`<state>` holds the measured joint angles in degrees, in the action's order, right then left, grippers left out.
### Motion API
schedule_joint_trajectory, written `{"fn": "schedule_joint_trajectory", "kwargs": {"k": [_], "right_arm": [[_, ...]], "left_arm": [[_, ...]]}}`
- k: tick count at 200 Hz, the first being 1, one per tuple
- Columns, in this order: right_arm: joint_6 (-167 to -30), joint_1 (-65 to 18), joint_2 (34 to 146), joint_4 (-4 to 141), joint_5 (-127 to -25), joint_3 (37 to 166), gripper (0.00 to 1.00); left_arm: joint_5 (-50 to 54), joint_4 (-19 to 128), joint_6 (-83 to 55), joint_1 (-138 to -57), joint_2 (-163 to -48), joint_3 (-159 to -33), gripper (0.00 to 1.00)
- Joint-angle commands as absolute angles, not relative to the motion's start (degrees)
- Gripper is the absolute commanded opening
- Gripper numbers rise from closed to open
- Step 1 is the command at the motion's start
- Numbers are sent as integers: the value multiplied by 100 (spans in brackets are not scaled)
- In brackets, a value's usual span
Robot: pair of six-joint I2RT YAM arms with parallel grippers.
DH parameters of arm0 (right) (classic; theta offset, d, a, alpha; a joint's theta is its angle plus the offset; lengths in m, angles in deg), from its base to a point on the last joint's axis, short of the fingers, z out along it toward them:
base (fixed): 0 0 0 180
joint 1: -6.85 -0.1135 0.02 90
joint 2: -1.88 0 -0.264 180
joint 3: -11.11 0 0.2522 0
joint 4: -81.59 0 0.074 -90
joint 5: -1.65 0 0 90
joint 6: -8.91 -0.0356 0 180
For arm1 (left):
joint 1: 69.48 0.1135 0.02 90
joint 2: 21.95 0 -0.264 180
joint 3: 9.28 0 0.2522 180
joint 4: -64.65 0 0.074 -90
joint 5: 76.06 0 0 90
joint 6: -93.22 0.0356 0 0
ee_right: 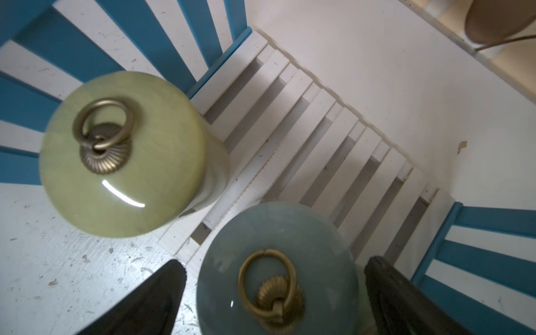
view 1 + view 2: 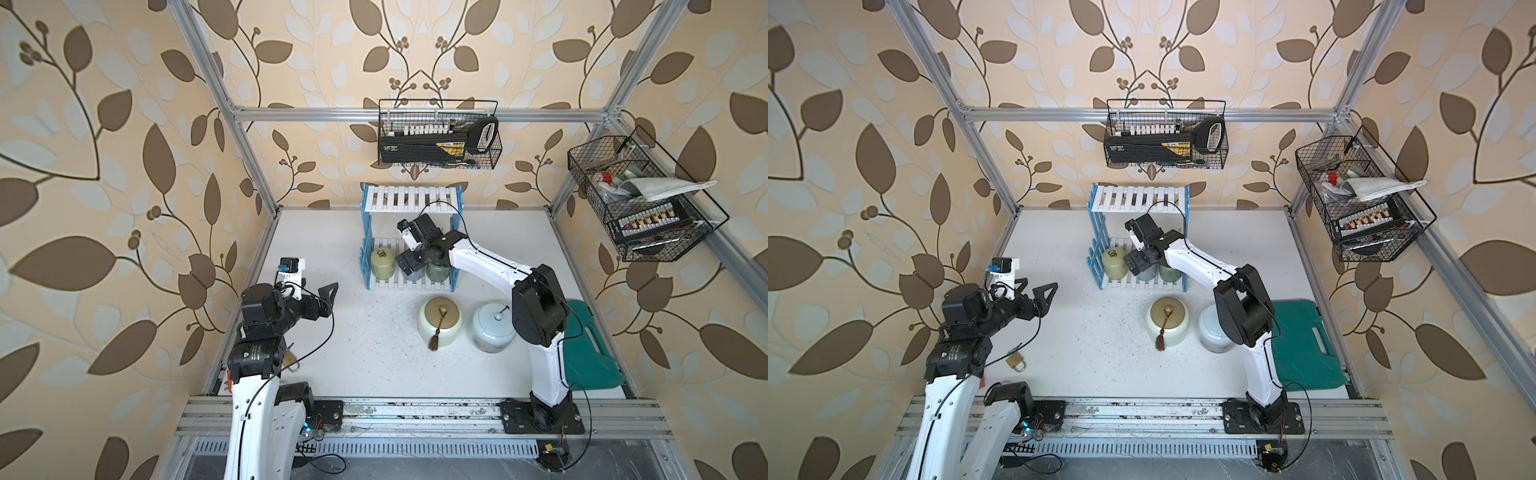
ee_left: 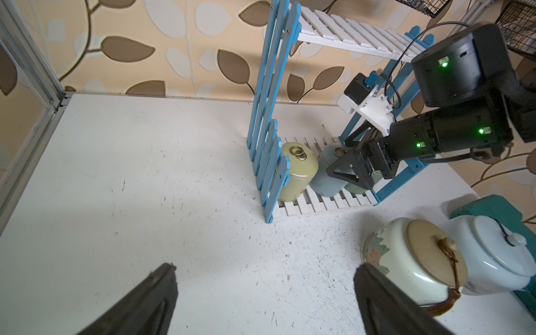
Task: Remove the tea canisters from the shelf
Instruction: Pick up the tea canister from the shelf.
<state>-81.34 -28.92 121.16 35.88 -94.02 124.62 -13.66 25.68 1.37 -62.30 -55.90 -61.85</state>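
The grey-blue canister (image 1: 275, 275) sits right under the right wrist camera. The right jaws stand apart with one finger on each side of its lid, and nothing is gripped yet; we cannot tell whether they touch it. It is the middle of three on the shelf's (image 2: 409, 198) lower board, with the yellow-green canister (image 1: 121, 153) to its left and the sage canister (image 2: 438, 272) to its right. The top board is bare.

We judge the cream jar (image 2: 440, 322) and the blue jar (image 2: 492, 326) already removed. They stand side by side on the worktop (image 2: 353, 353), just near of the shelf.

The right arm (image 2: 486, 257) reaches from near right, elbow high over the blue jar, wrist dipped beneath the top board, probably to clear it. The left arm (image 2: 266, 316) is folded at near left, its jaws wide apart and empty, over bare worktop.
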Motion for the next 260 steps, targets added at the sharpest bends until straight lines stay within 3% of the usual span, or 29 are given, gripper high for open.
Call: {"fn": "schedule_joint_trajectory", "kwargs": {"k": [1,82,207,260], "right_arm": [[-8241,-2926,12308,3535,-9236,12368,99],[-8293,-3040,12314,3493,-9170,12268,89],[-8403,-3197,11864,3175,-9325,12365,53],[-8416,-3494,11372,3034,-9432,12333,51]], "left_arm": [[-1483,2775,218,-6175,-5511,-6137,99],[-1544,2724,215,-6158,-5508,-6162,99],[-1435,2816,341,-6188,-5412,-6094,99],[-1454,2739,377,-6192,-5437,-6138,99]]}}
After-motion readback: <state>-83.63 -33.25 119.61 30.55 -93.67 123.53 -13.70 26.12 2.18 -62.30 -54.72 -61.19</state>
